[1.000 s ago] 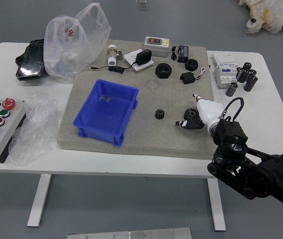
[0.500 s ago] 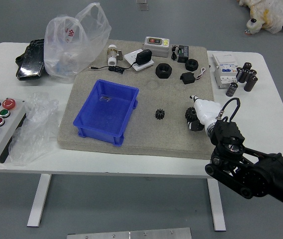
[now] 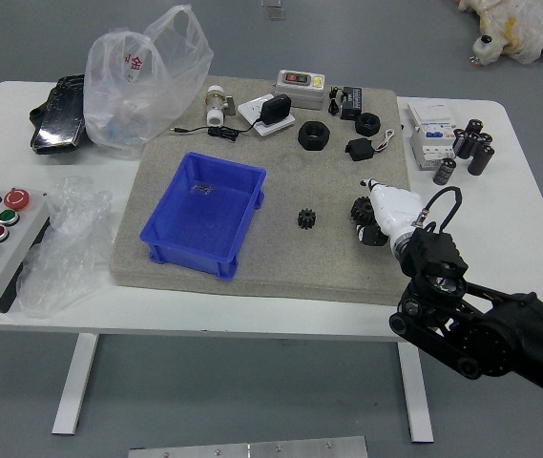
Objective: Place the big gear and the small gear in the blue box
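Showing in the head view, the small gear (image 3: 306,218) is a black, toothed disc on the matte, grainy mat (image 3: 281,267), between the blue box (image 3: 195,256) and the right hand (image 3: 397,212). The box is smooth, rectangular plastic, set aslant and open-topped; crinkled, see-through plastic wrap (image 3: 69,243) lies to its left. The big gear (image 3: 361,210), dark and ridged, is outside the box near the mat's right side, partly covered by the right hand, which pinches it between thumb and fingers. The glossy black forearm slants in from the lower right, palm side down, wrist bent toward the mat.
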